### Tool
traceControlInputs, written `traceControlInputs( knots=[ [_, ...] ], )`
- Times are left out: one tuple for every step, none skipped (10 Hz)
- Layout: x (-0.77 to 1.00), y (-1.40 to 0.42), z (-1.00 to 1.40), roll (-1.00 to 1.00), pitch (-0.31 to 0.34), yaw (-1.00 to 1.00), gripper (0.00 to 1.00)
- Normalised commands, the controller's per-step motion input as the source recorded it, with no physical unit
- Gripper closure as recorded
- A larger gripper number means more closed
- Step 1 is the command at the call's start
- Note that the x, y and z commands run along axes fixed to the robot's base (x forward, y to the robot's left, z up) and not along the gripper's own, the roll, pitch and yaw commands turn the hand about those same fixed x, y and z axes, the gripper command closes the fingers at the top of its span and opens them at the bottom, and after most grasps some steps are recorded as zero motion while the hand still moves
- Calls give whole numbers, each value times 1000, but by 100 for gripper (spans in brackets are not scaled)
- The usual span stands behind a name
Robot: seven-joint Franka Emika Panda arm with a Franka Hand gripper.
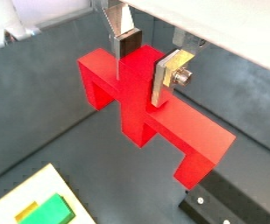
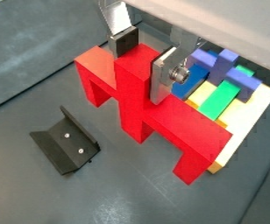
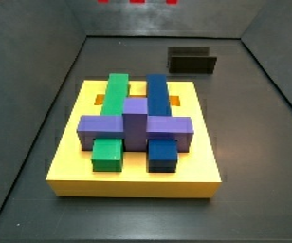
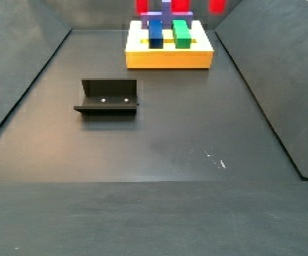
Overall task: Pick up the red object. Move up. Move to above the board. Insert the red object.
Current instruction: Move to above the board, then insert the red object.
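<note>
Looks like a robotics lab test rig, not anybody's home. Dark grey tray floor [image 4: 157, 130] with raised walls, a bolted-down fixture [image 4: 107, 98], and a yellow board [image 3: 136, 161] of coloured blocks.

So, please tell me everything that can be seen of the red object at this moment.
The red object is a bright red, blocky piece that looks like smooth plastic: a bar with two legs and a central stem. The claw is shut on the stem, its silver fingers with dark pads pressing both sides. It hangs in the air, touching nothing else. In a wrist view the board lies beside and below it, not yet under it. In both side views only its lower red parts show at the top edge.
</note>
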Motion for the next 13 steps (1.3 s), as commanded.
traceControlInputs(
  knots=[
    [35, -2, 311, -35, 69, 0, 100],
    [24, -2, 171, -35, 52, -5, 100],
    [54, -1400, 303, -45, 141, -175, 100],
    [49, -1400, 279, -19, 141, -162, 100],
    [71, -1400, 291, 37, 143, -66, 100],
    [99, -1400, 285, -3, 138, -38, 100],
    [139, -1400, 287, 8, 145, -15, 100],
    [166, -1400, 293, 13, 150, -5, 100],
    [104, -448, 103, 16, 160, -1, 100],
    [0, 0, 0, -4, 0, 0, 100],
    [17, 0, -31, 0, 0, 0, 100],
    [263, 0, -577, 76, 27, 0, 100],
    [377, 20, -914, 179, 0, 0, 100]
  ],
)
